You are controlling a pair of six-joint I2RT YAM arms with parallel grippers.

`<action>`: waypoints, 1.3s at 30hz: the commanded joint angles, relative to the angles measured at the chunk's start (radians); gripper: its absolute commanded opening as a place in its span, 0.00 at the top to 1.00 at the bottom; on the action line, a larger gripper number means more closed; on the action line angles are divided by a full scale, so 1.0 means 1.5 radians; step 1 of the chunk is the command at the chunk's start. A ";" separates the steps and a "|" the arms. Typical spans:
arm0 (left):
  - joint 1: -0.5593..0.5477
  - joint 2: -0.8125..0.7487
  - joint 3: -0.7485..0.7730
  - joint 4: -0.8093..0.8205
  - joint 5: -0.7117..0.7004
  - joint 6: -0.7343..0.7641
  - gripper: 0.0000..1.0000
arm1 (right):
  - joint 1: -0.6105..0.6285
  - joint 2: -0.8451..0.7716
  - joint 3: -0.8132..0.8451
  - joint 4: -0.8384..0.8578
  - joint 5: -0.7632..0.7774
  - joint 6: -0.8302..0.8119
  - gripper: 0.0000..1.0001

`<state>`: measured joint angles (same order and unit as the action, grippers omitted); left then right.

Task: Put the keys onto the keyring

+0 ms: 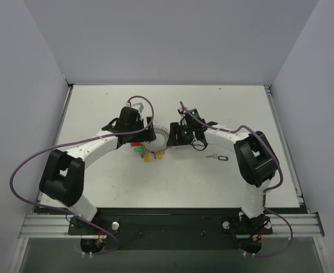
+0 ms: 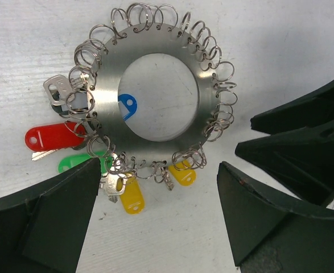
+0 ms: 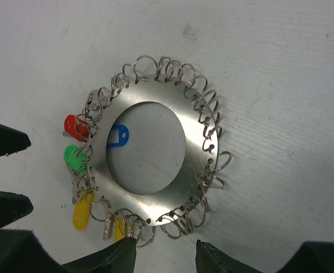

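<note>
Looking through both wrist cameras, I see the keyring (image 2: 107,74) lying flat on the tabletop (image 2: 280,45) between my two hands. Red, green and yellow keys (image 2: 53,137) hang from its rim loops. The left hand (image 2: 160,193) is spread wide, and the right hand (image 3: 161,253) is parted too, gripping nothing.

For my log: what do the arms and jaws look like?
Left arm and right arm: white links, bulky black joint housings, a purple cable looping along each. Jaws are black and wedge-shaped. Small green lights glow near the right wrist.
</note>
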<state>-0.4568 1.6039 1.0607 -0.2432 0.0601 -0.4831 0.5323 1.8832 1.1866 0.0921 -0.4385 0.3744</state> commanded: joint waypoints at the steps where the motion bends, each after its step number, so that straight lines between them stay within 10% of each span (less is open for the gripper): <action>1: -0.004 -0.010 -0.003 0.024 0.009 0.000 0.07 | 0.030 -0.030 -0.033 0.015 -0.029 0.003 0.55; 29: -0.007 -0.040 -0.032 0.045 0.023 -0.009 0.07 | 0.075 0.043 -0.034 0.088 0.002 -0.062 0.64; 36: -0.007 -0.055 -0.044 0.050 0.024 -0.009 0.07 | 0.075 0.056 -0.019 0.100 -0.002 -0.062 1.00; 39: -0.007 -0.068 -0.055 0.049 0.019 -0.009 0.07 | 0.075 0.036 -0.030 0.105 -0.010 -0.067 1.00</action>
<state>-0.4633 1.5669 0.9924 -0.2138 0.0868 -0.4927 0.6476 1.9491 1.1328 0.2230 -0.4450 0.2916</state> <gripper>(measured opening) 0.927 0.018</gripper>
